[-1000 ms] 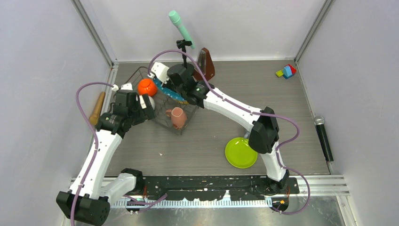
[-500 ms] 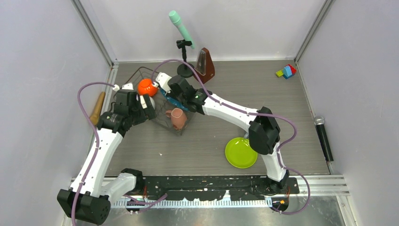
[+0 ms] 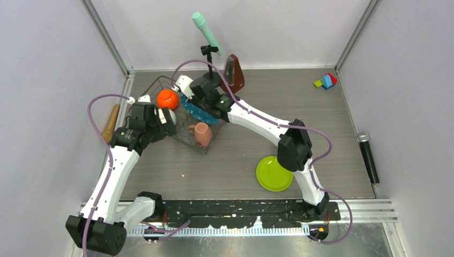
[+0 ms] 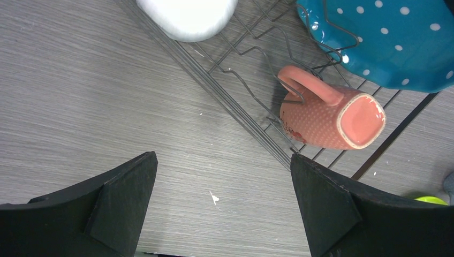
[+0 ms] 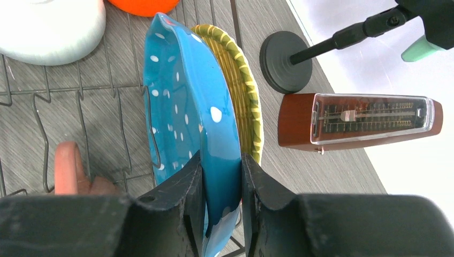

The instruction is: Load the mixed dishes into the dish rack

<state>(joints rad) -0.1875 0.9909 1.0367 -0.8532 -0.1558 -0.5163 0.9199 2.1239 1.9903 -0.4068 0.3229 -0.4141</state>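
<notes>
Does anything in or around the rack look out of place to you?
The pink mug stands upside down in the rack, mouth down. The green plate sits outside it, flat on the table.

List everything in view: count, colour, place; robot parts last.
dish rack: one, dark wire, far left
orange bowl: one, orange, in rack
white bowl: one, white, in rack
dotted plate: one, blue, upright in rack
woven-look plate: one, yellow, beside dotted plate
mug: one, pinkish-tan, upside down in rack
lime-green plate: one, green, outside rack, near-right
metronome: one, brown, beside rack
stand microphone: one, mint-green, far edge
handheld microphone: one, black, right edge
toy blocks: cluster, multicoloured, far right
wooden stick: one, tan, left edge
left hand: one, black, open beside rack
right hand: one, black, gripping dotted plate
</notes>
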